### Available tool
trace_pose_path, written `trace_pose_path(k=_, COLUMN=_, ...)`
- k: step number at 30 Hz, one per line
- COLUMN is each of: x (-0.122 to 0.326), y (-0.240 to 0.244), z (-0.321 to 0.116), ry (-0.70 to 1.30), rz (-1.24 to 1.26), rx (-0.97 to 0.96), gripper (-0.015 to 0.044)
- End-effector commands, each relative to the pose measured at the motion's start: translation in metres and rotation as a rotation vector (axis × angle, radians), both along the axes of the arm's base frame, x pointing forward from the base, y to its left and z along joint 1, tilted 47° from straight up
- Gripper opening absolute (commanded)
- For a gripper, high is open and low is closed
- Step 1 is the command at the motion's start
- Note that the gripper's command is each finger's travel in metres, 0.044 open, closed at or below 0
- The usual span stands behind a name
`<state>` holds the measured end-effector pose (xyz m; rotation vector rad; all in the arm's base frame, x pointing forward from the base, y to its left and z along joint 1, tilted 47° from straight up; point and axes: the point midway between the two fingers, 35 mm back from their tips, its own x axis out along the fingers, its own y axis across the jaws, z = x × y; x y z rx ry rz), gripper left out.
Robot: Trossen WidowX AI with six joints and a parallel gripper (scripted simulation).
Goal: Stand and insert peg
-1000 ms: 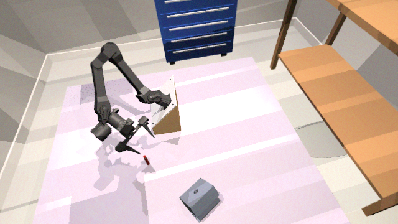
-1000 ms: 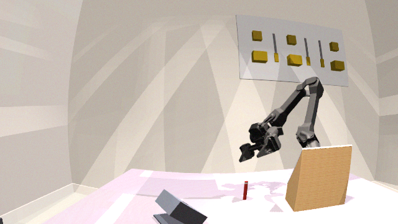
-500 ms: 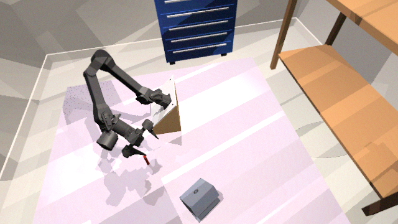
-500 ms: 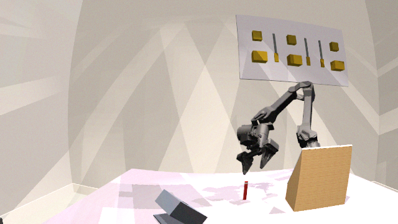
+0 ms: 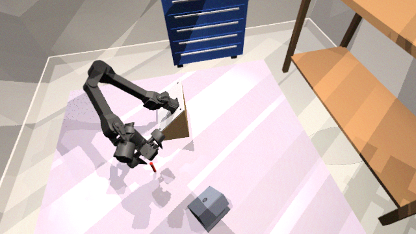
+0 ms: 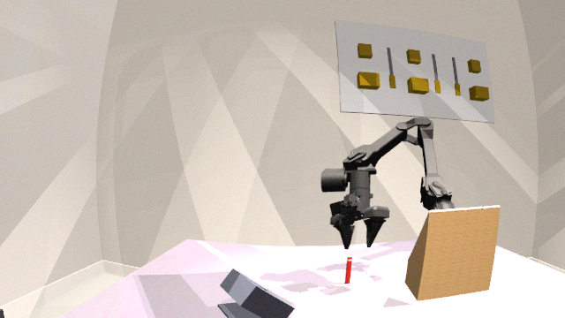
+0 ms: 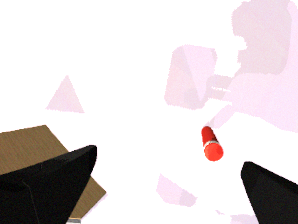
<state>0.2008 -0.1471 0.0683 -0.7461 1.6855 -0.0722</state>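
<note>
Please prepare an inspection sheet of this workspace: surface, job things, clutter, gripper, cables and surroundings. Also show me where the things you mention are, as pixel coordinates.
Surface: pale pink and white table (image 5: 247, 156) (image 6: 168, 287), patched with light and shadow.
Peg: red (image 5: 153, 167) (image 6: 348, 271) (image 7: 209, 137), upright, white band near top.
Panel: grey (image 5: 212, 196) (image 6: 252, 289), sloped, one hole in its face, peg not in it.
Clutter: wooden wedge (image 5: 177, 128) (image 6: 459, 253) (image 7: 30, 145) beside the arm's base.
Gripper: open (image 5: 146, 160) (image 6: 357, 247) (image 7: 169, 157), above the peg, holding nothing.
Cables: nothing seen.
Surroundings: blue cabinet (image 5: 208, 28), wooden shelf unit (image 5: 351, 97), wall board (image 6: 380, 102) with yellow blocks.
</note>
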Motion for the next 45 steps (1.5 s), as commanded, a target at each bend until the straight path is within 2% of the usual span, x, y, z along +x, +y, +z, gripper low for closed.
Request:
trace_pose_path(k=1, x=0.006, y=-0.003, z=0.007, ry=0.033, rz=-0.013, rx=-0.123, gripper=0.0440)
trace_pose_path(k=7, x=0.016, y=-0.004, z=0.017, ry=0.055, rz=-0.012, rx=-0.275, gripper=0.0440)
trace_pose_path(k=45, x=0.012, y=-0.040, z=-0.018, ry=0.060, rz=-0.006, rx=-0.271, gripper=0.0440)
